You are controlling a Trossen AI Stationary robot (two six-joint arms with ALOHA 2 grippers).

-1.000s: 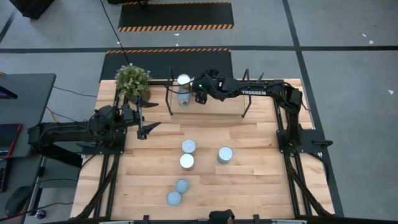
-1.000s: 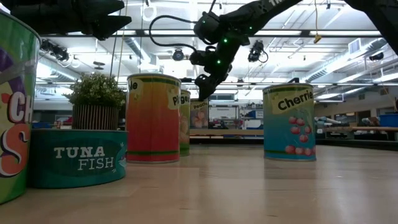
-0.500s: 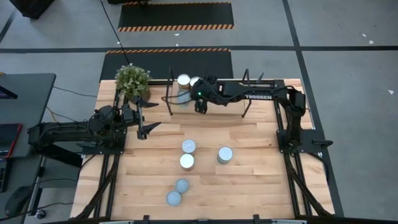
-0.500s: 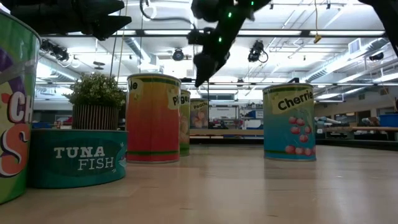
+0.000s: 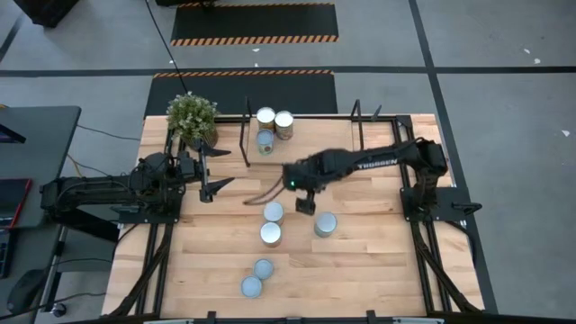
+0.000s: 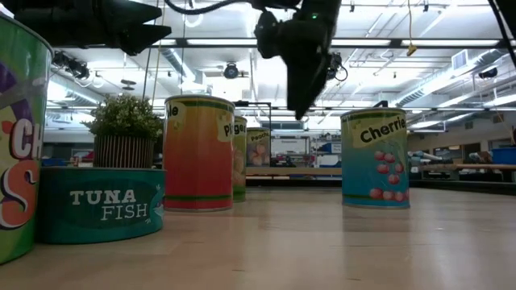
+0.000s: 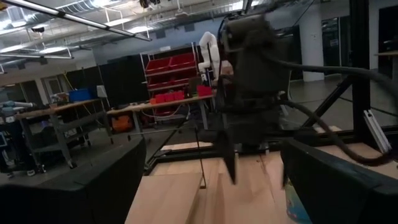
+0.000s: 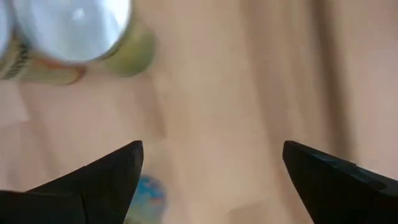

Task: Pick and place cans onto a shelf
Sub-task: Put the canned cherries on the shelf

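Observation:
Three cans with silver tops stand on the light wood shelf at the far middle. Several more cans stand on the table; three are at mid-table. My right gripper hangs open and empty above the table by those three, fingers pointing down. Its wrist view shows a silver can top beside it. The low view shows it above the cans' height. My left gripper waits open at the table's left.
A potted green plant stands at the far left corner. A tall can and a flat can stand near the front edge. The shelf's black rods stand upright. Bare tabletop shows at the near right.
My right gripper has left the shelf and swung toward the table's near edge, coming down over the loose cans at mid-table. A second tall can now shows on the shelf beside the first, where the gripper was.

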